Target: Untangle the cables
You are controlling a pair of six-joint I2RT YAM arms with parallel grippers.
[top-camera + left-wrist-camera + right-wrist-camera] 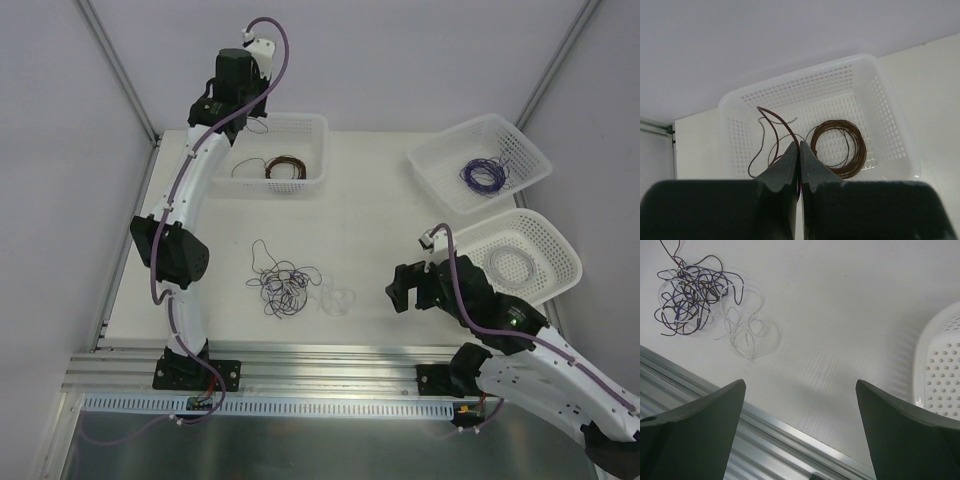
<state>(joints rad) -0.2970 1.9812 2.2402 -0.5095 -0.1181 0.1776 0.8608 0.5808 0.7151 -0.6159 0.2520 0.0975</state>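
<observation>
The cables point(283, 285) lie as a loose clump of thin dark and purple wires on the table's near middle; they also show at the upper left of the right wrist view point(690, 295). A thin whitish wire point(335, 298) lies just right of the clump. My left gripper point(250, 112) is above the back left basket point(312, 128), shut on a loose brown wire point(765, 120) that loops down into the basket beside a wound brown coil point(837, 147). My right gripper point(398, 290) is open and empty, right of the clump and above the table.
Two white baskets stand at the right: one point(440, 150) holds a purple coil point(484, 175), the other point(560, 250) a whitish coil point(510, 265). A metal rail point(320, 365) runs along the table's near edge. Frame posts stand at the back corners.
</observation>
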